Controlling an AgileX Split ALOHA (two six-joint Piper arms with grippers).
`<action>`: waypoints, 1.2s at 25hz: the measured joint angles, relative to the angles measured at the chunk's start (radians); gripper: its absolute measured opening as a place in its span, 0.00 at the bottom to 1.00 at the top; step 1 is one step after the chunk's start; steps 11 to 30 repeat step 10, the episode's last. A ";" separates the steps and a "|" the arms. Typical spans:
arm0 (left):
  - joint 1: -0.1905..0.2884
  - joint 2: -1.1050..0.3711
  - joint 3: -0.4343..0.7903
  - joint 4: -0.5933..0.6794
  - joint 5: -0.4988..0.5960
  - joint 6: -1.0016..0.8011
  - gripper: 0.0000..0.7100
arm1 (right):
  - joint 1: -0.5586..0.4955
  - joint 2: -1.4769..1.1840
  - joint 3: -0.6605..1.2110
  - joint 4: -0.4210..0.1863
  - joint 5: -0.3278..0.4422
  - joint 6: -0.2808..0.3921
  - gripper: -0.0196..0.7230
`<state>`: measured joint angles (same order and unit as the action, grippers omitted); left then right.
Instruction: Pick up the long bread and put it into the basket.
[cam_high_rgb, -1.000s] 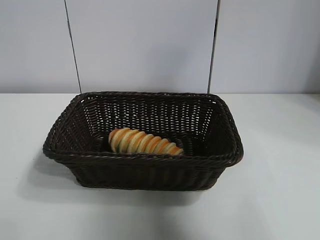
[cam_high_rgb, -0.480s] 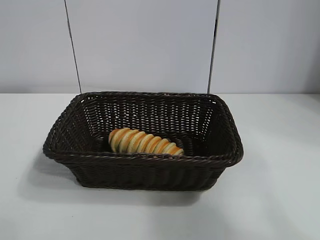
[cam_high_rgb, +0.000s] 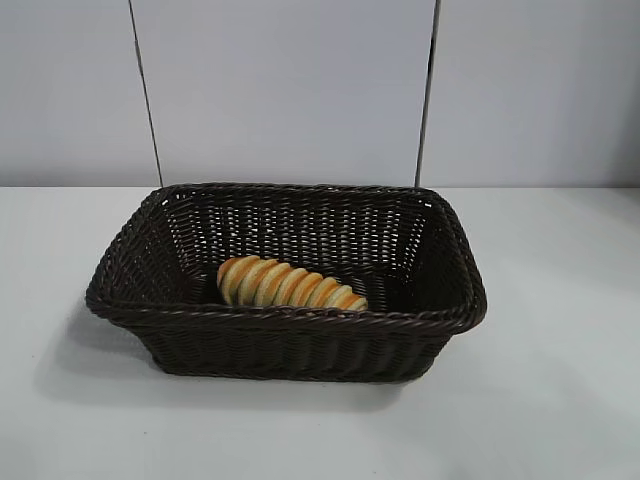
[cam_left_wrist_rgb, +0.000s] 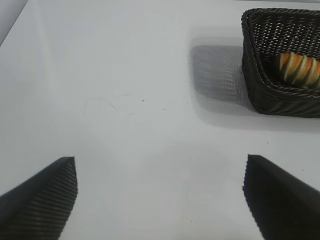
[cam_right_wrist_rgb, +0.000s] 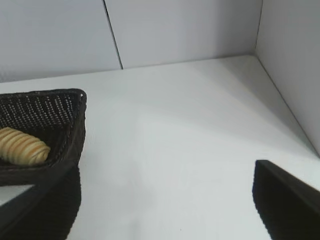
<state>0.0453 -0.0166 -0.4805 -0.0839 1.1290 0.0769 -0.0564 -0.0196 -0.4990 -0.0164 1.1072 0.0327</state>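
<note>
The long bread (cam_high_rgb: 290, 284), golden-yellow with orange-brown ridges, lies inside the dark brown wicker basket (cam_high_rgb: 140, 235), near its front wall. It also shows in the left wrist view (cam_left_wrist_rgb: 300, 69) and the right wrist view (cam_right_wrist_rgb: 22, 146), inside the basket (cam_left_wrist_rgb: 260, 75) (cam_right_wrist_rgb: 77, 107). Neither arm shows in the exterior view. My left gripper (cam_left_wrist_rgb: 160, 197) is open and empty over bare table, well away from the basket. My right gripper (cam_right_wrist_rgb: 165, 202) is open and empty, beside the basket's other end.
The white table (cam_high_rgb: 560, 380) surrounds the basket. A white back wall (cam_high_rgb: 290, 90) with two dark vertical seams stands behind it. A side wall (cam_right_wrist_rgb: 295, 60) meets the table in the right wrist view.
</note>
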 joint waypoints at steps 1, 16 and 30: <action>0.000 0.000 0.000 0.000 0.000 0.000 0.91 | 0.000 0.000 0.016 0.004 -0.001 0.000 0.89; 0.000 0.000 0.000 0.000 0.000 0.000 0.91 | 0.000 0.000 0.032 0.016 -0.013 0.000 0.89; 0.000 0.000 0.000 0.000 0.000 0.000 0.91 | 0.000 0.000 0.032 0.016 -0.013 0.000 0.89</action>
